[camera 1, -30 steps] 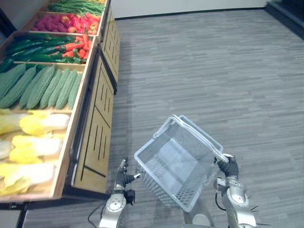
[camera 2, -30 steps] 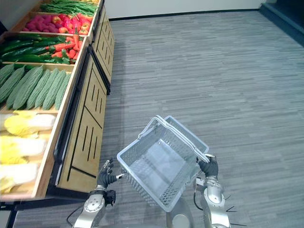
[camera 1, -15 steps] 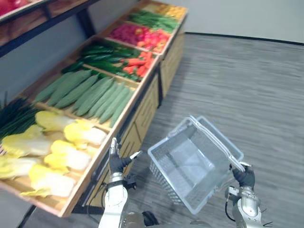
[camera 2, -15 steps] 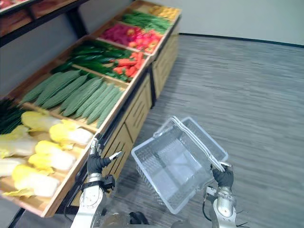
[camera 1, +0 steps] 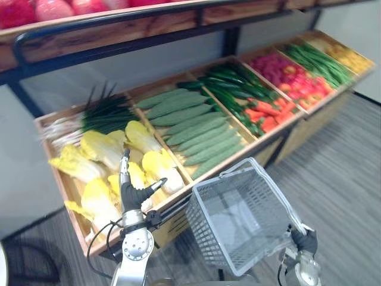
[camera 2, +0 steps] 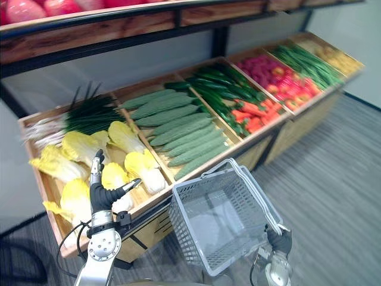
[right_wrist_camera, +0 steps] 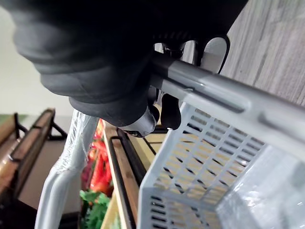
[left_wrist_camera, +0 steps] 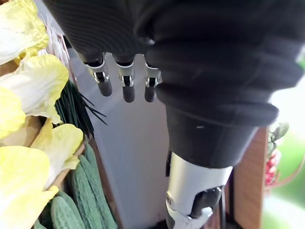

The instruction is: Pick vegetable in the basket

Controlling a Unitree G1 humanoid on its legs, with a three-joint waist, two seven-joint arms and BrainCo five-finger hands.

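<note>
Two hands are in play. The right hand (camera 1: 305,241) is clenched round the handle (right_wrist_camera: 224,93) of the grey mesh basket (camera 1: 208,220), which hangs tilted and empty just in front of the wooden produce stand (camera 1: 262,149). Half a second ago the view ran along the stand from its end; now the whole picture has swung to face it (the camera's turn, not the vegetables'). The left hand (camera 1: 132,193) is raised over the napa cabbages (camera 1: 101,149), fingers straight, thumb spread, grasping nothing. Every vegetable lies in its bin, with bitter gourds (camera 1: 196,128) beside the cabbages and cucumbers (camera 1: 229,89) beyond. The cabbages look within reach, so the pick can begin.
</note>
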